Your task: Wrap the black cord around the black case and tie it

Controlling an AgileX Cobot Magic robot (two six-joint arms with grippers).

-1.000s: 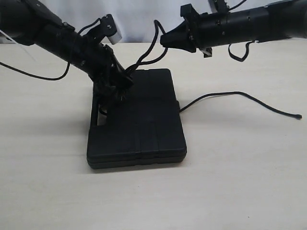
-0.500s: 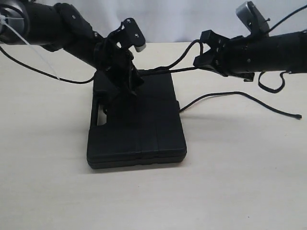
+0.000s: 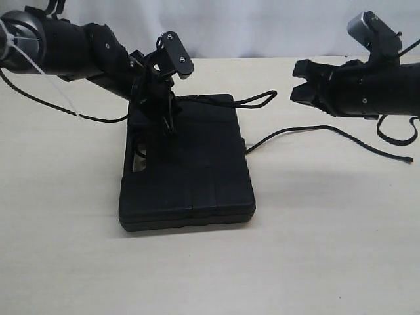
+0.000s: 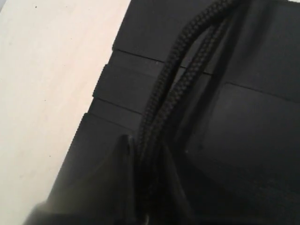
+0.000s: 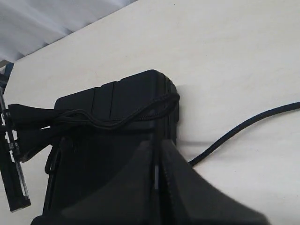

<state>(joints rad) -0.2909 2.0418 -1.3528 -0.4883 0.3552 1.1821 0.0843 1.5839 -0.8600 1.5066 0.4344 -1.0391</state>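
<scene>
Looking from the near edge, I see the black case (image 3: 190, 177) flat on the table (image 3: 328, 256) where it was, the free tail of the black cord (image 3: 308, 128) curling off its right side. Further back, the left gripper (image 3: 167, 118) pinches a doubled run of cord over the case's far-left corner. The loop that rose towards the right gripper (image 3: 298, 85) a moment ago now lies slack along the far edge — that gripper has drawn off right, jaws pressed together on nothing — so I judge the tie unmade and the loop in need of re-grasping.
</scene>
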